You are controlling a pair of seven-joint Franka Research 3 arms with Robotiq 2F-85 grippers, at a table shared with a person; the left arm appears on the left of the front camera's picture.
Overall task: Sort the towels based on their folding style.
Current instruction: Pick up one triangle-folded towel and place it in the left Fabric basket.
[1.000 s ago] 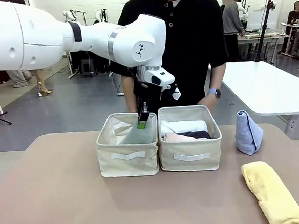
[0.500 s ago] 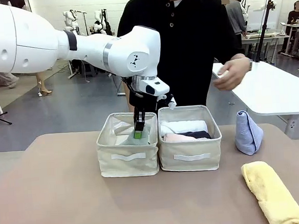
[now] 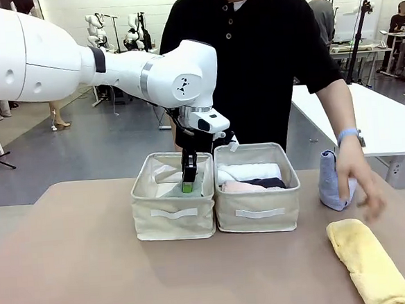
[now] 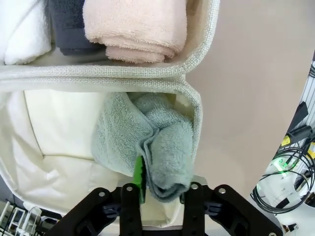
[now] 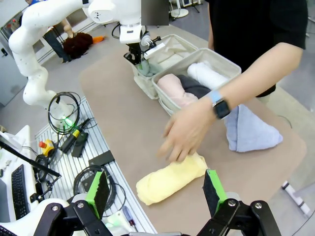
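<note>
Across the tan table (image 3: 72, 272), my left gripper (image 4: 165, 184) sat clenched on the sage-green towel (image 4: 147, 132), low inside the left bin (image 3: 174, 220). Opening too high, or lifting with terry snagged on a pad, could have unfolded the cone. My right gripper (image 5: 156, 189) hung released above the yellow towel (image 5: 170, 179), where the person's hand (image 5: 184, 132) risked a collision.

One pad of the left gripper (image 4: 162, 186) is hidden behind the sage-green towel (image 4: 147, 142) clamped between its fingers. Beyond it, the white towel (image 4: 19, 34) and the dark grey towel (image 4: 66, 24) are cut off by the top edge. Ahead of the spread right gripper (image 5: 155, 183), part of the yellow towel (image 5: 170, 181) is covered by the person's hand (image 5: 184, 132), whose fingertips are blurred. In the front view, the sage-green towel is largely hidden by the bin wall (image 3: 157, 198) beneath the left gripper.
</note>
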